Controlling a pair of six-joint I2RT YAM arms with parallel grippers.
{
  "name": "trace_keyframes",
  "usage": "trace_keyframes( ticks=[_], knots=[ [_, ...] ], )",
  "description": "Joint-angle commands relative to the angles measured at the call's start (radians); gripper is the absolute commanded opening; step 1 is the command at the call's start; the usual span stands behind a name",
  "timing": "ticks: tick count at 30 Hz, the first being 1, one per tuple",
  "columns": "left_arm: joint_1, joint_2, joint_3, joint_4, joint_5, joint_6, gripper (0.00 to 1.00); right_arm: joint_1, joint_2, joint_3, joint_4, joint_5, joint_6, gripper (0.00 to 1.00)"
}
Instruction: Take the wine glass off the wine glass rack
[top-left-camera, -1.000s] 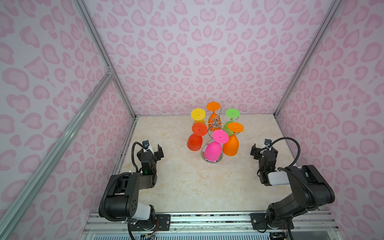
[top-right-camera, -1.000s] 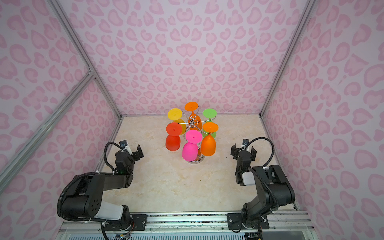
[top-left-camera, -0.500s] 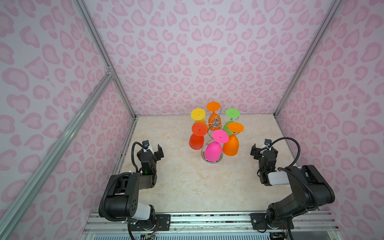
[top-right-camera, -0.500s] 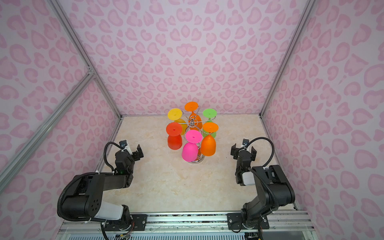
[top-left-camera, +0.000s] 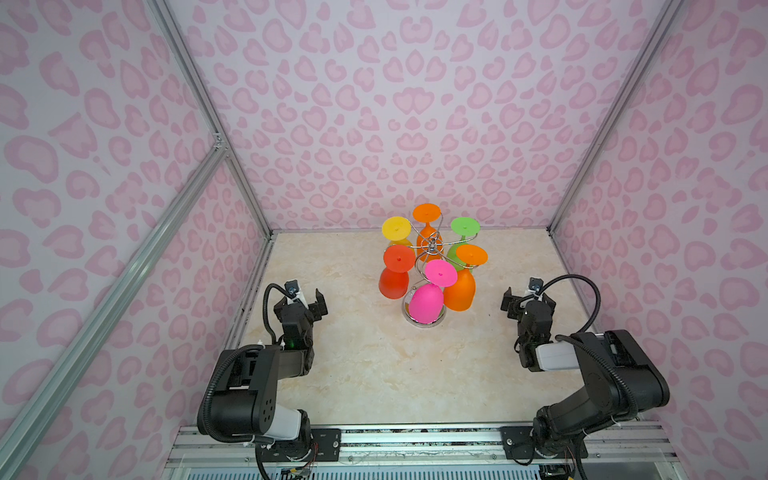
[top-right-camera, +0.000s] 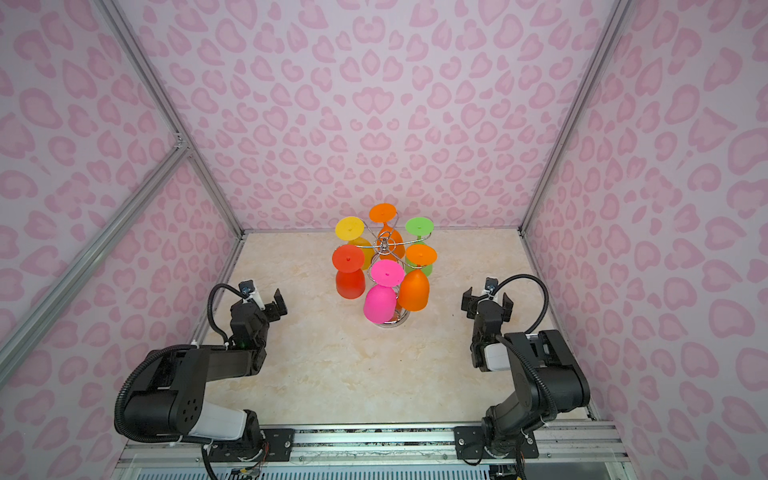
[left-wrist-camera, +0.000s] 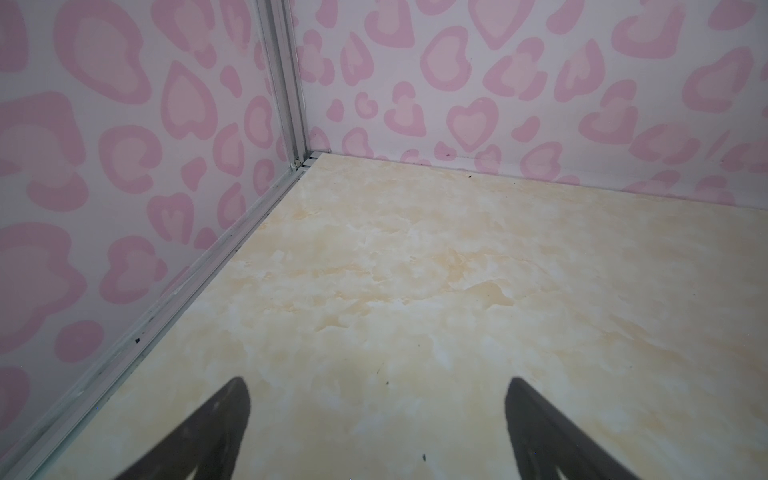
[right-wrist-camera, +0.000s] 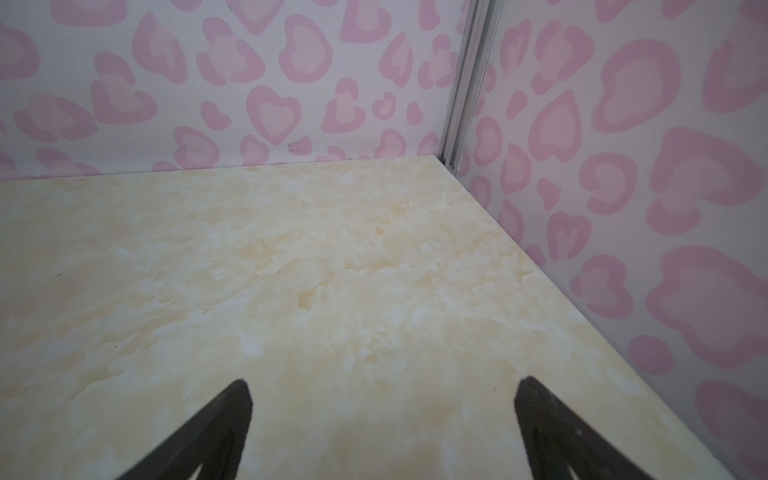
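The left gripper (top-left-camera: 306, 297) is wide open and holds nothing. The right gripper (top-left-camera: 527, 298) is wide open too, with nothing in it. Both sit low over the table (top-left-camera: 374, 374), well apart from the glasses.

The wine glass rack (top-left-camera: 432, 248) stands near the middle of the table. In both top views it is at about 2 o'clock from the left gripper and 10 o'clock from the right gripper. Six glasses hang upside down on it. The pink glass (top-left-camera: 426, 303) hangs at the rack's 6 o'clock, the red glass (top-left-camera: 393, 284) at 8 o'clock and the orange glass (top-left-camera: 459, 293) at 4 o'clock.

The glasses hang close together. The pink glass and the orange glass look like they touch. A finger going for one may bump the next one and knock it off. The rack is thin and tall, so a hard sideways pull may tip it over.

Both top views show the rack and all the glasses. The wrist views show only black fingertips (left-wrist-camera: 232, 399), bare table and pink wall (left-wrist-camera: 457, 83), with no rack at all.
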Motion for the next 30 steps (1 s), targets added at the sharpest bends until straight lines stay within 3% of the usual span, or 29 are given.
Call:
trace_keyframes(
  ticks=[1,6,10,12,16,20,25,30],
  knots=[
    [0.000,-0.005,0.011,0.010,0.006,0.007,0.99,-0.002,-0.013,0.006,-0.010,0.006,0.004,0.99],
    [-0.006,-0.113,0.118,-0.261,-0.028,0.004,0.97,-0.001,-0.158,0.092,-0.284,-0.025,-0.011,0.99],
    [-0.027,-0.149,0.139,-0.307,-0.076,0.013,0.97,0.005,-0.229,0.092,-0.308,-0.019,-0.003,0.99],
    [-0.038,-0.183,0.148,-0.320,-0.093,0.007,0.98,0.000,-0.283,0.117,-0.368,-0.037,0.035,0.99],
    [-0.052,-0.267,0.204,-0.406,-0.051,-0.057,0.98,-0.004,-0.396,0.270,-0.656,-0.092,0.145,0.98],
    [-0.078,-0.359,0.300,-0.544,0.023,-0.136,0.95,-0.037,-0.464,0.447,-0.887,-0.182,0.357,0.99],
    [-0.104,-0.468,0.402,-0.684,0.166,-0.240,0.94,-0.085,-0.426,0.660,-1.054,-0.456,0.531,0.95],
    [-0.108,-0.541,0.438,-0.744,0.297,-0.335,0.89,-0.087,-0.343,0.802,-1.040,-0.731,0.676,0.84]
  ],
)
